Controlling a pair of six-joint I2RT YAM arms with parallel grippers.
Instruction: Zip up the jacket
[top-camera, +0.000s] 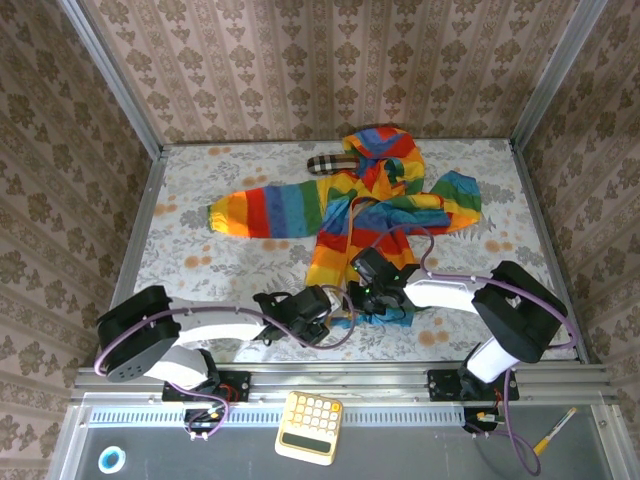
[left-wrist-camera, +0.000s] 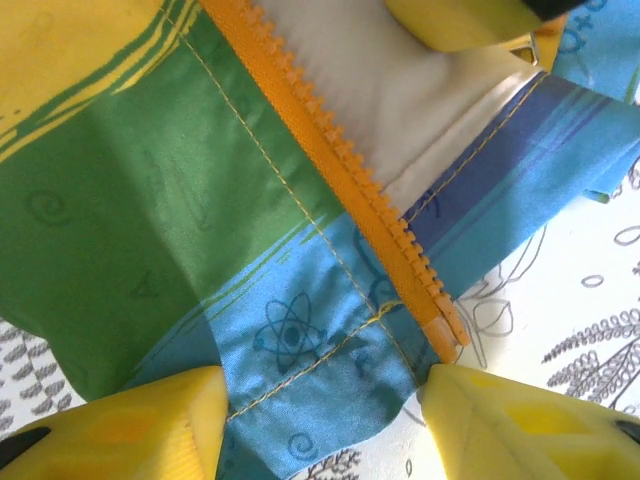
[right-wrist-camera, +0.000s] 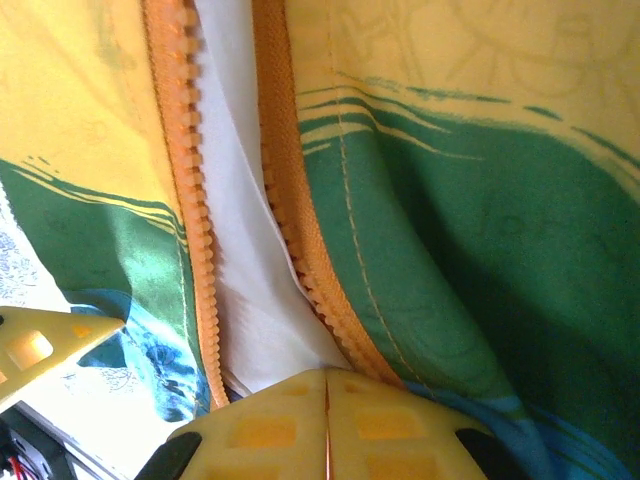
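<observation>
The jacket (top-camera: 375, 215) lies spread mid-tabletop (top-camera: 200, 260), its hood farthest back. A small folded cloth (top-camera: 328, 164) lies just left of the hood. At the near hem, the left hand (top-camera: 328, 312) sits left of the right hand (top-camera: 366, 288).

Smooth cloth jacket (left-wrist-camera: 130, 200), plastic zipper (left-wrist-camera: 340, 172)

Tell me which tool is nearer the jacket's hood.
Right. The right tool is on the lower front of the jacket, below the hood; the left tool is farther away, at the bottom hem.
</observation>
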